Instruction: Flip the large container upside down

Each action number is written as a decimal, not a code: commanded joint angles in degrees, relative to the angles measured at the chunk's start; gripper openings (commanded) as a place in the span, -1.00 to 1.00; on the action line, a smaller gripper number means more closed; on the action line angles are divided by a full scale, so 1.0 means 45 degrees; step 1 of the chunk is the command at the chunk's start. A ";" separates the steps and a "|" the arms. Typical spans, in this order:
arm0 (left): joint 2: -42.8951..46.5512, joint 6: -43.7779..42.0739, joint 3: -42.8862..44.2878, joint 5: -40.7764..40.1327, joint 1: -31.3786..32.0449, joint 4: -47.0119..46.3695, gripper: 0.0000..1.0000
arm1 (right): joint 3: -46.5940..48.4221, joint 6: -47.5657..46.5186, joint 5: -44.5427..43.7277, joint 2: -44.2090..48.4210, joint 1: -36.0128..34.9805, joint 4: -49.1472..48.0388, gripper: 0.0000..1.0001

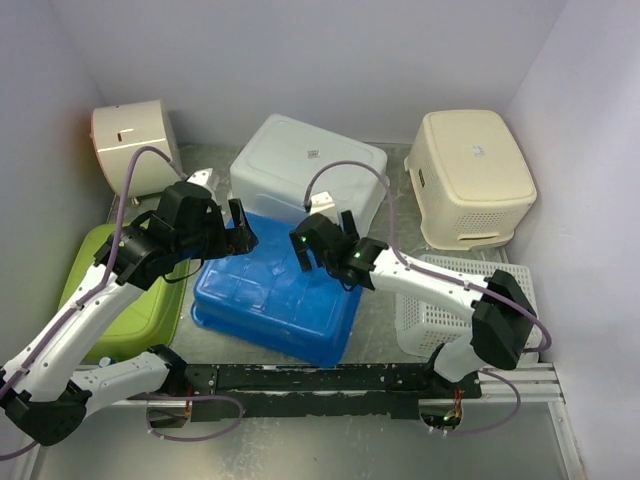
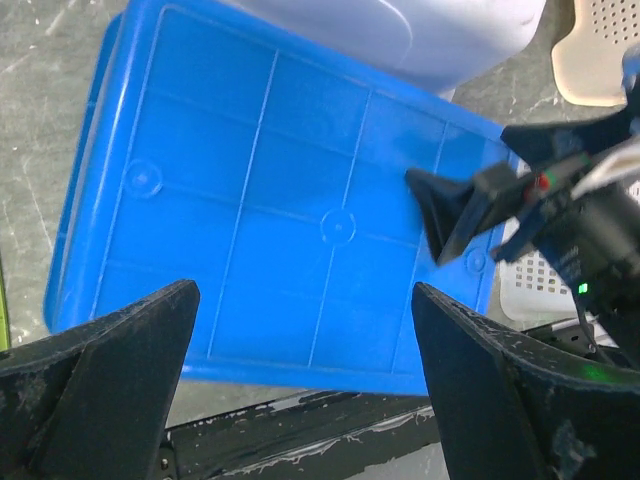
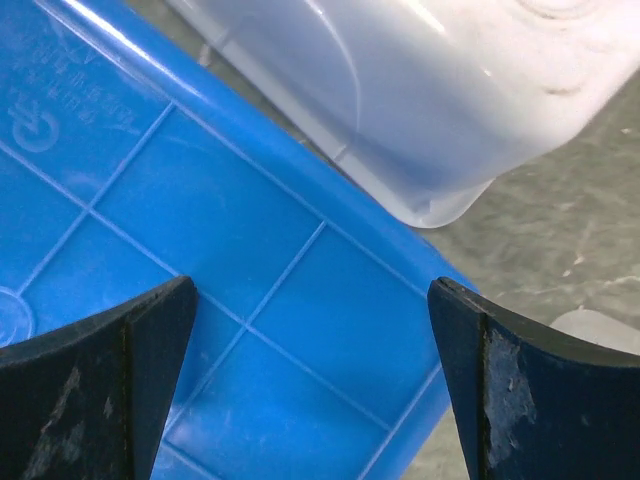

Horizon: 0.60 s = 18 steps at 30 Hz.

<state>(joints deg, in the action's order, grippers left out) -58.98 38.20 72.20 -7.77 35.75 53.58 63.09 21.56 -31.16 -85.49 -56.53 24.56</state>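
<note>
Now the blue container point(image 1: 275, 300) lies in the middle of the table point(image 1: 400, 205) with its ribbed bottom facing up, just in front of a white tub point(image 1: 300, 165). The left gripper point(image 1: 238, 232) hangs over its far left corner with the fingers spread wide and holds nothing. The right gripper point(image 1: 320, 248) is over its far right part, also wide open and empty.

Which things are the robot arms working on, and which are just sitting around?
For the job: blue container, lying bottom up; left fingers and right fingers, both open above it.

Just lying about: white tub, beige basket, white mesh basket, green tub, round tan bin.
</note>
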 commanded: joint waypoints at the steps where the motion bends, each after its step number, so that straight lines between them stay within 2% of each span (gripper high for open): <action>1: -0.0040 -0.0293 0.0195 -0.0302 0.0014 -0.0957 0.99 | -0.0244 -0.1556 -0.1751 -0.0974 0.1348 0.0863 1.00; 5: -0.0183 -0.0498 0.0481 -0.0357 0.0005 -0.0970 0.99 | 0.0943 -0.2121 -0.1407 -0.1145 0.1662 0.0761 1.00; 12: -0.0652 -0.1141 0.1472 -0.0167 -0.0001 -0.2127 0.99 | 0.2820 -0.2152 -0.0120 0.0200 0.1684 0.1504 1.00; 18: -0.0583 -0.1489 0.1518 -0.0532 0.0003 -0.4151 0.99 | 0.3904 -0.0844 -0.1659 0.1396 0.1780 0.2242 1.00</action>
<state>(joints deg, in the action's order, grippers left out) -62.00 33.80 77.34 -8.36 35.73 43.24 77.69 13.69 -32.88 -83.81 -49.12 31.66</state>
